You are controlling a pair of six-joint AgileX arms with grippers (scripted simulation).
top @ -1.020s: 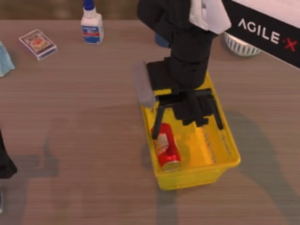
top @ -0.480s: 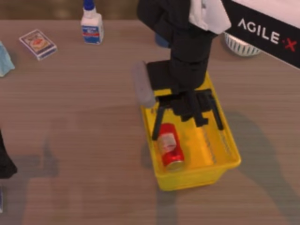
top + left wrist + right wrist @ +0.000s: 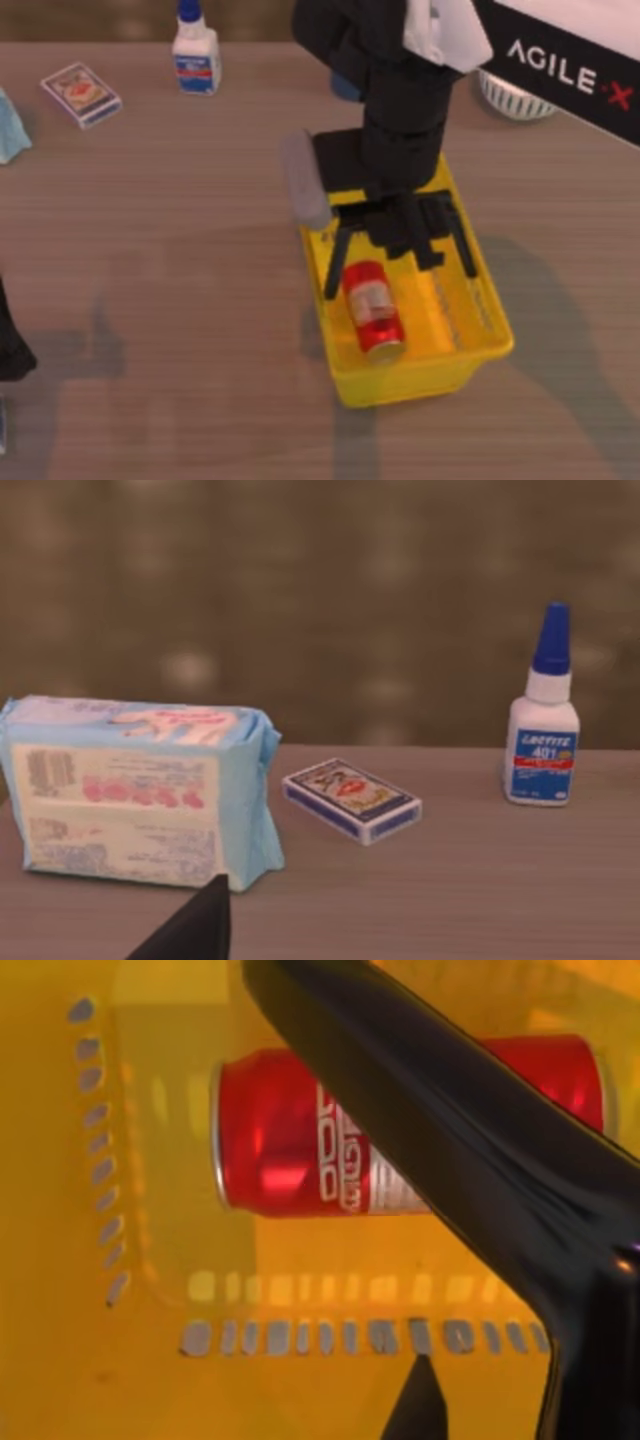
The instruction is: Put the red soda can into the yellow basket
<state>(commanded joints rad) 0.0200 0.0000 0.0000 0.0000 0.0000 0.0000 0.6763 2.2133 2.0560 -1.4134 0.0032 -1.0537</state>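
Wooden table (image 3: 180,300): red soda can (image 3: 373,308) lying inside yellow basket (image 3: 490,345), right hand (image 3: 410,245) released above it.

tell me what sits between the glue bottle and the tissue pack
A card box lies flat between the glue bottle and tissue pack, seen in the left wrist view.

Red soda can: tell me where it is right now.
The red soda can lies on its side inside the yellow basket, on the table's right half in the top view, near the basket's left wall, below the right claw.
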